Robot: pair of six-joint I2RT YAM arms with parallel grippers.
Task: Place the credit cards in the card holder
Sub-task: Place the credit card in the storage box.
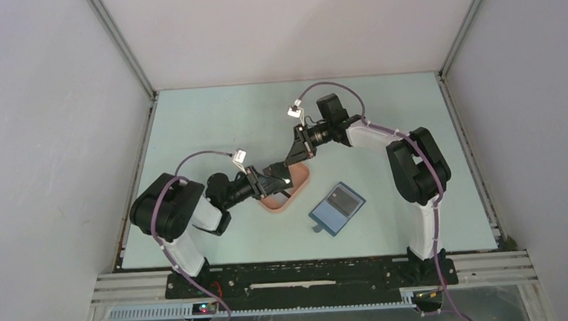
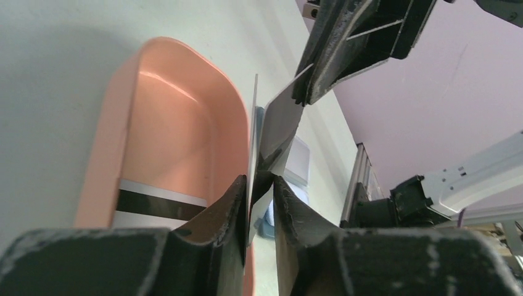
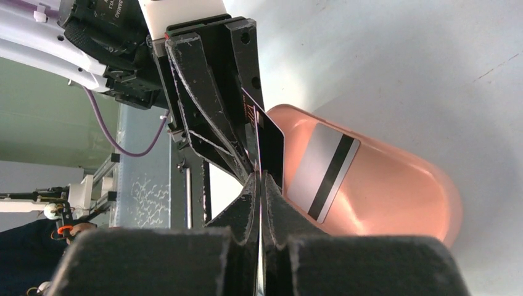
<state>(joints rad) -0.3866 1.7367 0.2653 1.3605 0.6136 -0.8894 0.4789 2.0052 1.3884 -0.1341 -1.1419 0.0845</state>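
Credit cards being handled singly: passing a dark, thin rectangular card (image 2: 279, 126) in mid-air just above the pink oval plastic tray (image 2: 179, 117), the right gripper (image 3: 260, 180) clamping one corner between closed fingers, the left gripper (image 2: 259, 185) standing slightly parted around the opposite edge, not visibly pinching. Leaving a grey card with a black stripe (image 3: 322, 169) lying inside the tray. Lying just right of the tray, grey pocket up: the blue square folding card holder (image 1: 337, 208). Judging the handover nearly complete; closing the left fingers on the card, avoiding twist, checking the left grip before opening the right.
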